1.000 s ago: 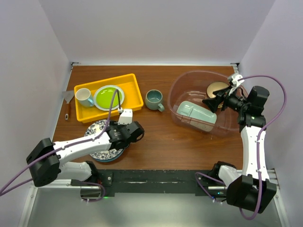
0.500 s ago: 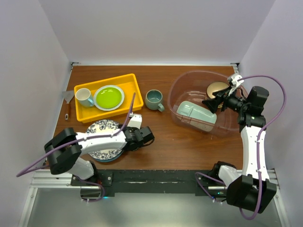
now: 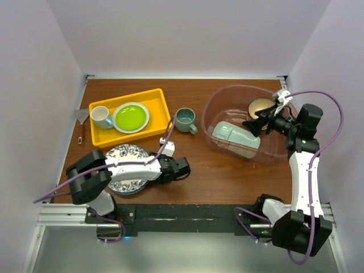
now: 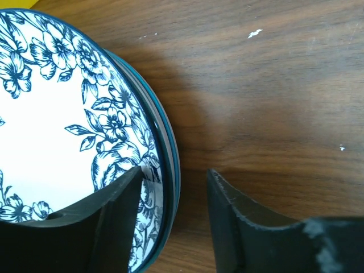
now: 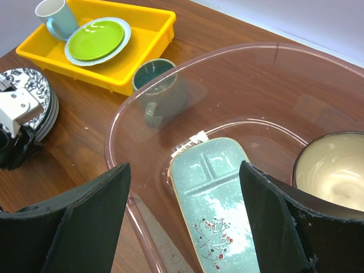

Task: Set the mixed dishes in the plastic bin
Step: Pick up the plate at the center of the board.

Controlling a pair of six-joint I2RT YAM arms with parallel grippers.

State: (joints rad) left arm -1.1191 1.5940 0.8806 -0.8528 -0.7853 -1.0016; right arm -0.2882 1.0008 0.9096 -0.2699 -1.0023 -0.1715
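Note:
A stack of blue-patterned plates (image 3: 122, 153) lies at the front left. My left gripper (image 3: 173, 169) is open at the stack's right rim. In the left wrist view one finger is over the patterned rim (image 4: 114, 122), the other over bare wood, and my gripper (image 4: 173, 170) holds nothing. The plastic bin (image 3: 213, 108) stands at the right and holds the mint-green tray (image 3: 233, 138) and the tan bowl (image 3: 260, 106). My right gripper (image 3: 254, 123) hovers open and empty over the bin, above the tray (image 5: 219, 205). The grey-green mug (image 3: 185, 119) stands left of the bin. No white plate with red marks shows.
A yellow tray (image 3: 156, 108) at the back left holds a pale mug (image 3: 101, 116) and a green plate (image 3: 131, 117). A small spatula (image 3: 82, 122) lies left of it. White walls close in the table on three sides.
My left arm has swung right and forward, carrying its gripper from over the plate stack to its right rim. The right arm has not moved.

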